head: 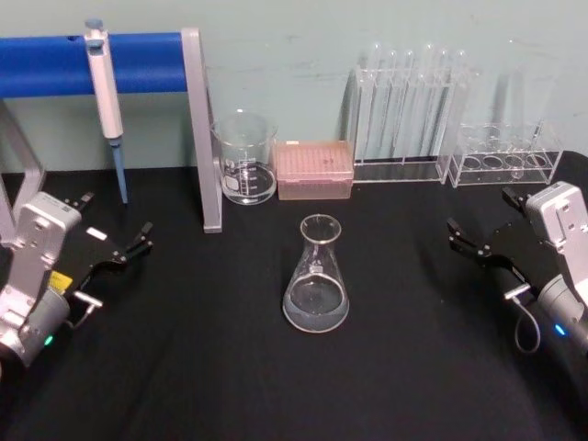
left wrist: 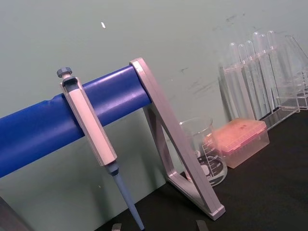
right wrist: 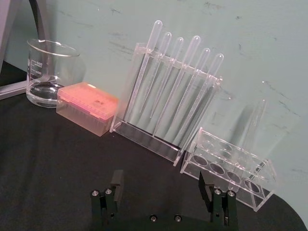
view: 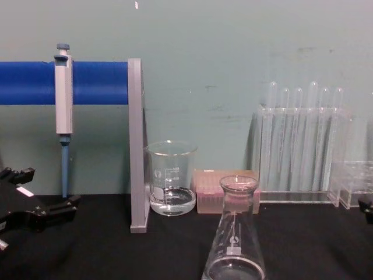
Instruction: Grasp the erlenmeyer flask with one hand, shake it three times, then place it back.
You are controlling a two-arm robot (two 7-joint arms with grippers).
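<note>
While the erlenmeyer flask (head: 316,276) stands upright at the centre of the desk (head: 202,367), long axis vertical, neither hand touches it; the right hand (head: 462,237) sits to its right, fingers spread and empty, somewhat nearer than the left hand (head: 133,246), likewise open, on the opposite side; the approach is judged a level reach leftward onto the neck.
</note>
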